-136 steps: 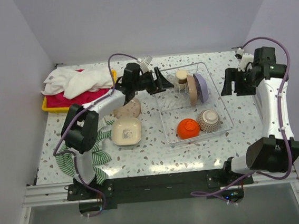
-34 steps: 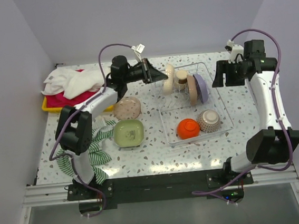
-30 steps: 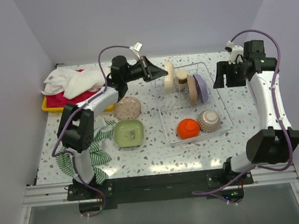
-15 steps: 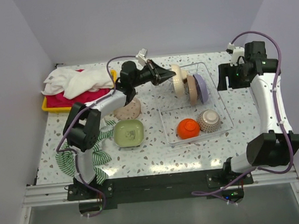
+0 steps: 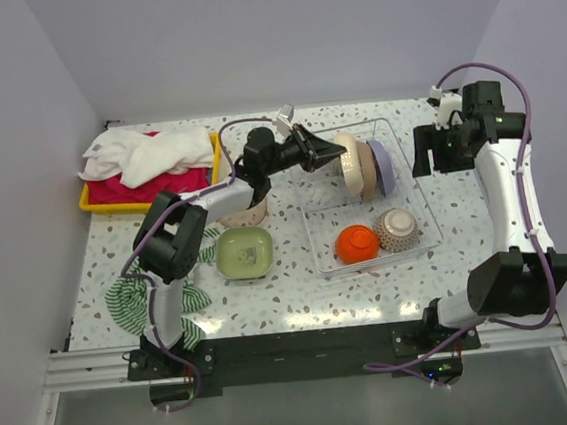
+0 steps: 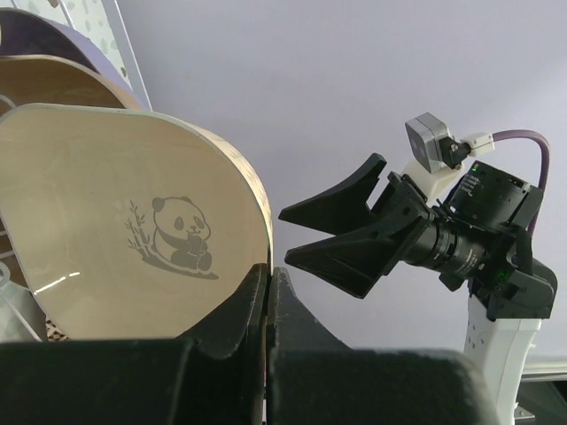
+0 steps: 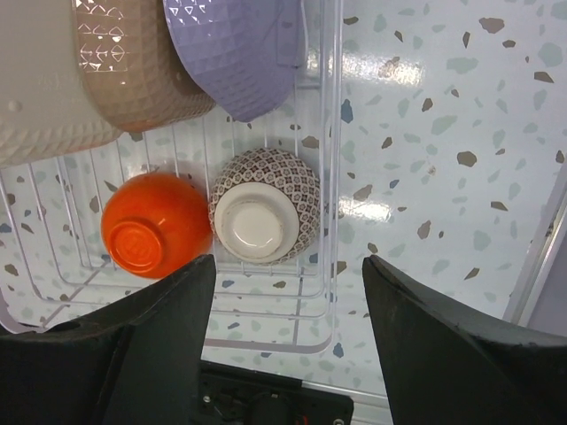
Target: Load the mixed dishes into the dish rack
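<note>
Slotting step at the back of the counter [image 5: 301,291], in the dish rack [image 5: 409,175]. The left gripper [image 5: 330,154] has its jaws pinched tight on the rim of a tan plate [image 5: 351,163], held on edge just beside the second tan plate [image 5: 367,169] and the lilac plate [image 5: 384,166]. Best handling, I'd say: keep it upright, lower it between free dividers, don't knock its neighbours, and release once seated. The right gripper [image 5: 438,152] hangs by the rack's right side, jaws wide, empty. Only the left wrist view shows the panda print [image 6: 177,235]. Only the top view shows the pale green plate [image 5: 243,252] and brown plate [image 5: 244,214] waiting on the counter.
</note>
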Tool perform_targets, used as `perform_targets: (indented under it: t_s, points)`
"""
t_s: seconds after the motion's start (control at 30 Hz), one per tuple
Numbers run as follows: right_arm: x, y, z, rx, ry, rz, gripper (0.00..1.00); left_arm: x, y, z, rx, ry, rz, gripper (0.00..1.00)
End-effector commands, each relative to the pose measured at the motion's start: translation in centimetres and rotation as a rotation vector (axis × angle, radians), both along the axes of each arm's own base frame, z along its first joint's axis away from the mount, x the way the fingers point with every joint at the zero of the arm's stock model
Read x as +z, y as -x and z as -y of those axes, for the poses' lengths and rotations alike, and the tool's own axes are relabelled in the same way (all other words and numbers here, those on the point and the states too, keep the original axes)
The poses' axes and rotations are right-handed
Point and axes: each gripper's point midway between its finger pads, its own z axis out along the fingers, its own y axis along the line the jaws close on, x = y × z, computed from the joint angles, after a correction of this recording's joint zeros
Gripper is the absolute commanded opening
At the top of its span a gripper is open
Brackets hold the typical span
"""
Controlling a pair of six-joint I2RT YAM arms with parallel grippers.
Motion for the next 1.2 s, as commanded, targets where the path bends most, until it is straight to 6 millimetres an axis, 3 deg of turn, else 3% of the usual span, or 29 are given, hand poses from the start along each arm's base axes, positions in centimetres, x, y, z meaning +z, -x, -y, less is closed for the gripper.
perform_targets:
  t_s: [0.0,0.17,0.4,0.5,0.53,0.73,0.83,0.97,1.17]
  points:
    - [0.4,0.9,0.3,0.001,0.026,0.013,0.72,0.2,0.1,-0.1,0.016,0.051,0.014,0.00]
    - [0.2,0.8,0.4,0.004,0.030,0.006,0.72,-0.3,0.7,-0.7,0.025,0.057,-0.002,0.00]
    - [-0.2,0.7,0.3,0.002,0.019,-0.004,0.72,-2.7,0.8,-1.1,0.040,0.023,-0.039,0.00]
    - [-0.2,0.8,0.2,0.005,0.014,-0.004,0.72,-2.7,0.4,-0.9,0.049,-0.001,-0.020,0.28]
    - [-0.1,0.7,0.1,0.005,0.012,0.001,0.72,-2.9,0.4,-0.9,0.051,-0.018,-0.017,0.42]
    - [-0.2,0.8,-0.4,0.003,-0.018,0.012,0.72,-2.2,0.1,-1.2,0.067,-0.096,0.036,0.62]
    - [-0.4,1.0,-0.7,0.004,-0.033,0.017,0.72,-2.4,0.6,-1.6,0.069,-0.124,0.057,0.61]
    - [-0.8,1.2,-0.9,0.008,-0.043,0.016,0.72,-3.7,1.2,-1.7,0.071,-0.167,0.031,0.48]
    - [-0.9,1.5,-1.1,0.013,-0.052,0.011,0.72,-3.9,2.3,-1.5,0.053,-0.176,0.029,0.47]
